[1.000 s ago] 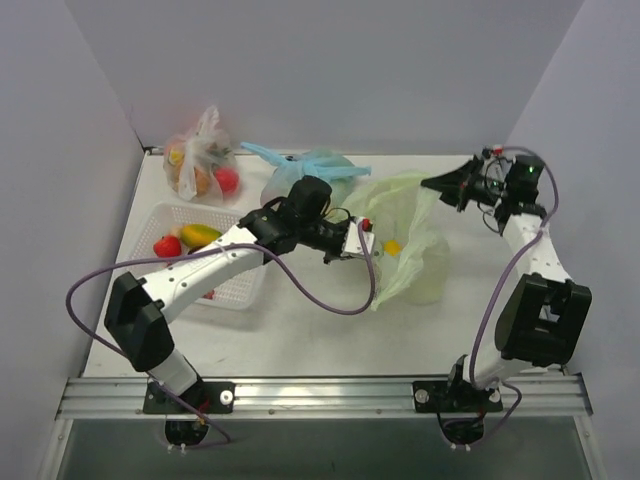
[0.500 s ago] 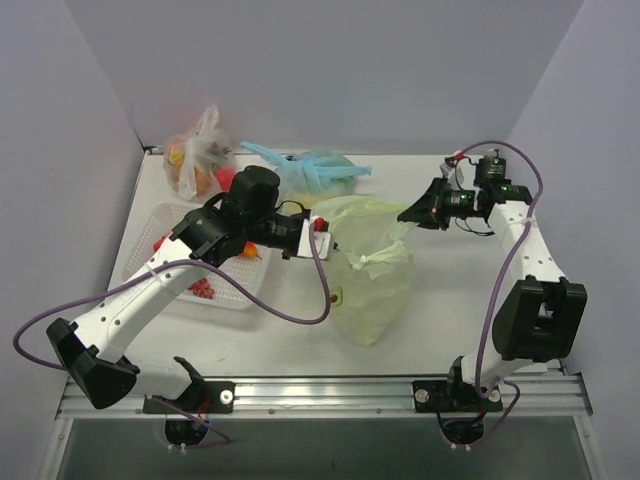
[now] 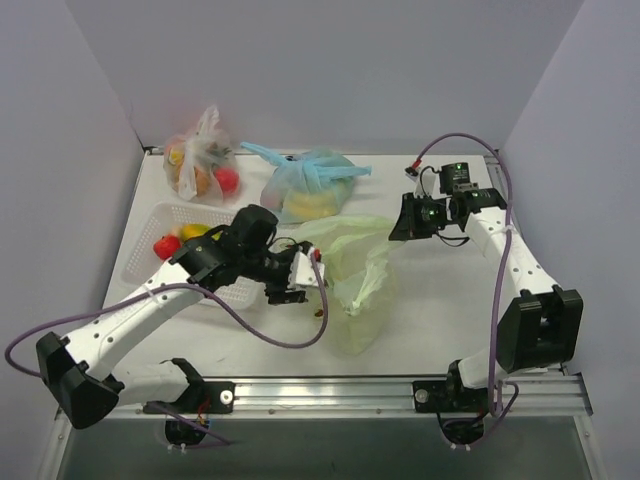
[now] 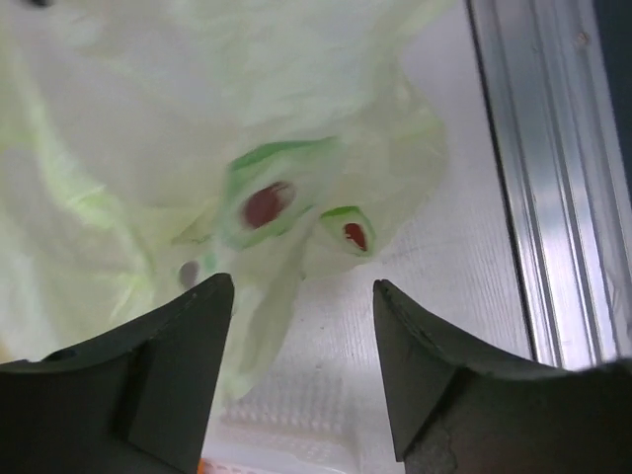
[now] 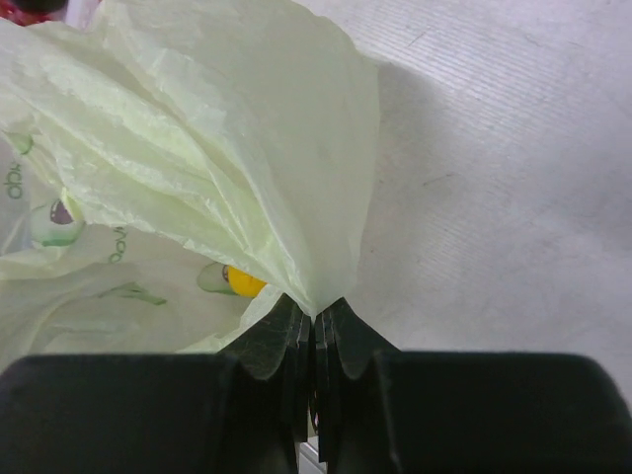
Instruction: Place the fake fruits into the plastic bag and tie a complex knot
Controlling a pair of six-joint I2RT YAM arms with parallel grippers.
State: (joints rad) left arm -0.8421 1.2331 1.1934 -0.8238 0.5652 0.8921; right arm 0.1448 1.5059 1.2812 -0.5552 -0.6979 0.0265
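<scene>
The pale green plastic bag (image 3: 357, 280) lies slumped on the table's middle. In the left wrist view the plastic bag (image 4: 197, 128) fills the upper left of the frame, its printed marks showing. My left gripper (image 3: 320, 292) stands open at the bag's left side; between its jaws (image 4: 301, 288) I see only table, the basket's edge and a loose strip of bag. My right gripper (image 3: 398, 224) is shut on the bag's upper right edge and pinches a gathered fold (image 5: 316, 314). A small yellow piece (image 5: 242, 282) shows through the film. A red fruit (image 3: 167, 246) and a yellow-green one (image 3: 196, 233) lie in the basket.
The white basket (image 3: 150, 235) stands at the left, partly under my left arm. A knotted light blue bag (image 3: 310, 190) and a clear bag of fruit (image 3: 200, 165) sit at the back. The aluminium rail (image 4: 553, 178) runs along the near edge.
My left gripper has opened, let go of the bag and moved left. My right gripper moved left and lower with the bag's edge. The bag has slumped down.
</scene>
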